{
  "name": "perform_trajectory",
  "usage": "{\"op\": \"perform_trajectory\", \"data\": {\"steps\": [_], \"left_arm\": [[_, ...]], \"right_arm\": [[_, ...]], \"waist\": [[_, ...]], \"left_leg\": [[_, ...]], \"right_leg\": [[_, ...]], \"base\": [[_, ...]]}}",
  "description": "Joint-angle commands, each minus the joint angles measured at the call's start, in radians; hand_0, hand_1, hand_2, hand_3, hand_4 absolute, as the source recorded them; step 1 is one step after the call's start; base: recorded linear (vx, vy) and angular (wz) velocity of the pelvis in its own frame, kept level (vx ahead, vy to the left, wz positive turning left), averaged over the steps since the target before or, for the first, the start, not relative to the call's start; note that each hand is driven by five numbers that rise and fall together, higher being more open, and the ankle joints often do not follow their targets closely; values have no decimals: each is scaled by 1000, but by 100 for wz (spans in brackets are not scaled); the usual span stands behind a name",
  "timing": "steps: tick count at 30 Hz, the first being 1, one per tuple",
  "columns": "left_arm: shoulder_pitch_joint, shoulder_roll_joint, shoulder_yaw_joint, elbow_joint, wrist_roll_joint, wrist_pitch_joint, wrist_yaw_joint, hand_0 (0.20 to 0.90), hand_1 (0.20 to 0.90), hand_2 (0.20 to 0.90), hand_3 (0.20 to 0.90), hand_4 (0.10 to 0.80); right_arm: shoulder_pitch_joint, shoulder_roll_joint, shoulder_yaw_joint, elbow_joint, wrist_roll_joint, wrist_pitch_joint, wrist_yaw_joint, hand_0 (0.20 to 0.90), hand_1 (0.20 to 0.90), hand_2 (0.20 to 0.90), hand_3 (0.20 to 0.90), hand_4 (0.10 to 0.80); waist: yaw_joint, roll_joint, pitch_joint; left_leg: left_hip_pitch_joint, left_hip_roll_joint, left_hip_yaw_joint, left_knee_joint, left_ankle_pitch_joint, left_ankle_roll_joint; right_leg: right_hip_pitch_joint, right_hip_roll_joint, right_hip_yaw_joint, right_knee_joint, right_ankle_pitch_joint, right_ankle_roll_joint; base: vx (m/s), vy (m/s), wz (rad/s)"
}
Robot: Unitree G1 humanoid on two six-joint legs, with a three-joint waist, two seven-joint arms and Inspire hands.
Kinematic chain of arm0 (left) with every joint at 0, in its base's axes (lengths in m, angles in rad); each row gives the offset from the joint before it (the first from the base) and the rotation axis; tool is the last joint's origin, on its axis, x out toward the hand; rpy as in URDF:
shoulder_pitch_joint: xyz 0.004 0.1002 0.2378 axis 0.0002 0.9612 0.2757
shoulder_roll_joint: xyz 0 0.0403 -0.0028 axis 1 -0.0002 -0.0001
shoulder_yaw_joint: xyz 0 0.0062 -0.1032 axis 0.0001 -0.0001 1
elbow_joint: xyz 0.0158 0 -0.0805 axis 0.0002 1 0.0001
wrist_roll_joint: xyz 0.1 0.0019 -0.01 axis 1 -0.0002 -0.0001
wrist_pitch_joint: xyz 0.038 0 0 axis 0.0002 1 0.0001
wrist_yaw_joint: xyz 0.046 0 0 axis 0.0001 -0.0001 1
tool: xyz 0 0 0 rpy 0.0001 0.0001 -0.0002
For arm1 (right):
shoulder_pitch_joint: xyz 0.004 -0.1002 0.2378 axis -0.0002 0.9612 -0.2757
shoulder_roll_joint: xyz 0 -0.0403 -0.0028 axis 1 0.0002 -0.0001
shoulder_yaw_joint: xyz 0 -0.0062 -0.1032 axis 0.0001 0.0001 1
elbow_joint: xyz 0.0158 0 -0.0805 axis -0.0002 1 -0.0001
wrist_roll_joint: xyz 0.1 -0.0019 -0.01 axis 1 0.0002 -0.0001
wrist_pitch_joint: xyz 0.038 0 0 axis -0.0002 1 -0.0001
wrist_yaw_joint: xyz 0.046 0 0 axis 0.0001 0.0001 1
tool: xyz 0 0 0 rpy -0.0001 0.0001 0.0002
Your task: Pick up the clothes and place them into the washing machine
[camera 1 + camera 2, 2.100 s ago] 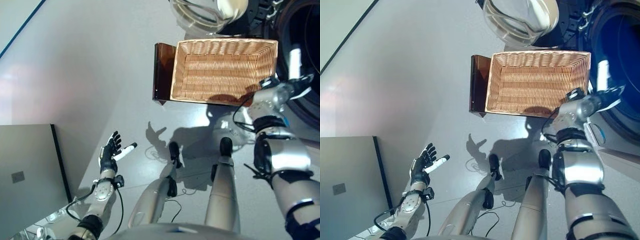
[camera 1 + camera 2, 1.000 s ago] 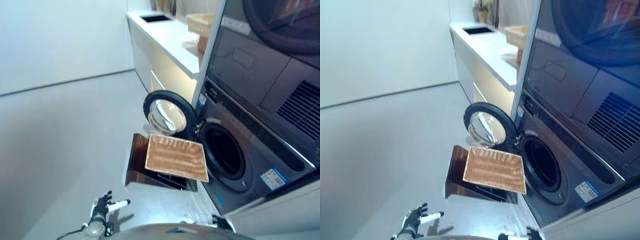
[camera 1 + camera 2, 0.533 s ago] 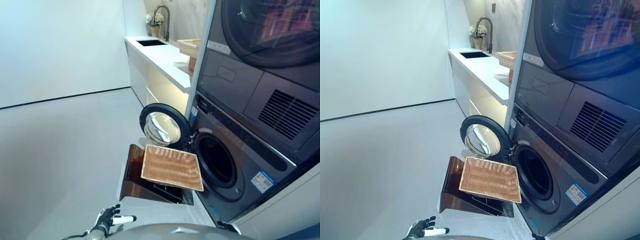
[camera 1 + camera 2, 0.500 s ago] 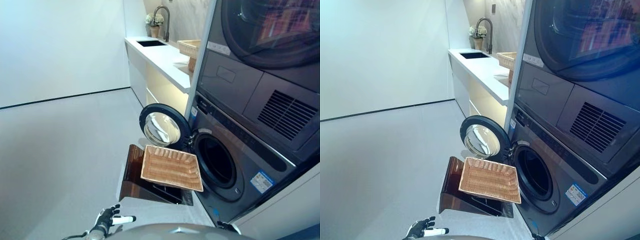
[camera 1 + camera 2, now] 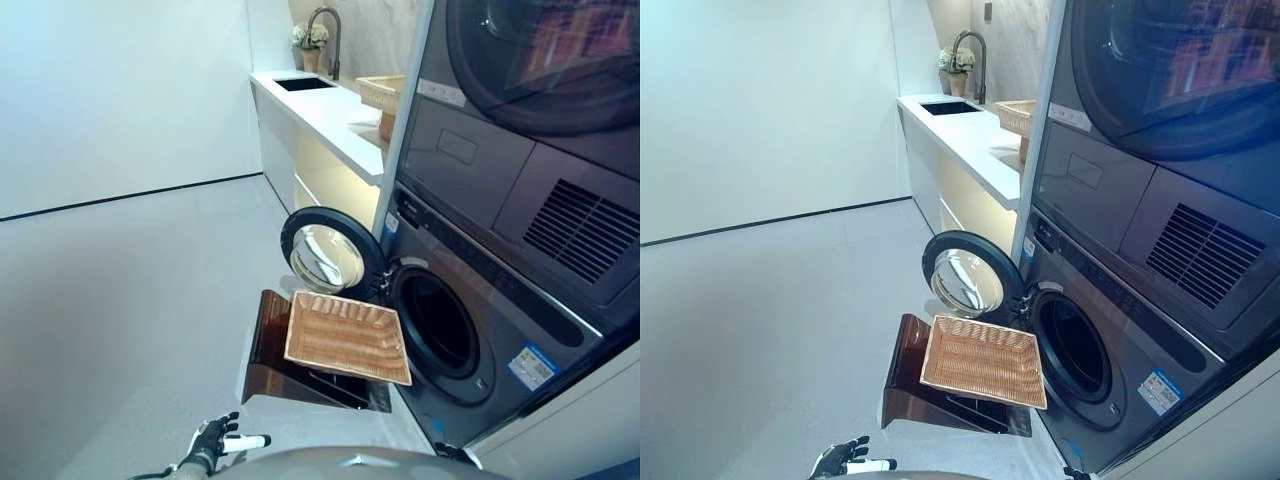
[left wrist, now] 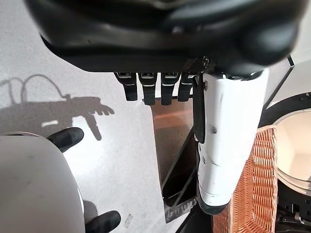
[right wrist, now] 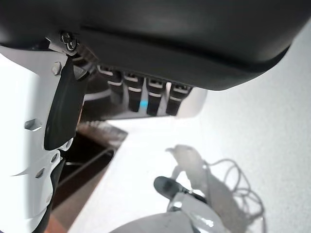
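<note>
I'm looking at the stacked laundry units: the washing machine (image 5: 470, 330) sits below with its drum mouth dark, and the round door (image 5: 330, 252) hangs swung wide toward the white counter (image 5: 330, 110) with its sink. Just in front of the drum, the wicker basket (image 5: 347, 338) rests on a brown stand (image 5: 268, 350), and I see only bare weave inside it. No clothes show in any view, so I can't say where they are; the drum's inside is too dark to read.

My left robot hand (image 5: 212, 440) hangs low over the grey floor (image 5: 120, 300), well apart from the basket, fingers spread and relaxed, white-covered thumb (image 6: 226, 141) sticking out, holding nothing. My right robot hand (image 7: 146, 92) shows in its wrist view, fingers loose and straight, also empty.

My judgement: loading looks finished or near it. To do this step well, I'd tip the head down and check basket and floor for stray garments before calling it, keeping both hands clear of the door.
</note>
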Motion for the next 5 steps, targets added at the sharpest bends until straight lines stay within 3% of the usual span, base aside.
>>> {"op": "perform_trajectory", "data": {"steps": [1,5], "left_arm": [[-89,24,11,-15,-8,-37,-6,900,900,900,900,800],[-89,20,6,-20,-15,-39,-10,900,900,900,900,800]], "right_arm": [[-94,-29,2,3,2,-9,-9,900,900,900,900,800],[-95,-31,-6,4,18,-13,-8,900,900,900,900,800]], "waist": [[-3,-21,54],[-2,-19,52]], "left_leg": [[1,2,-15,8,-55,-37],[0,1,-13,8,-56,-36]], "right_leg": [[-42,-63,29,19,7,59],[-43,-64,31,19,7,60]], "base": [[0,0,0],[0,0,0]]}}
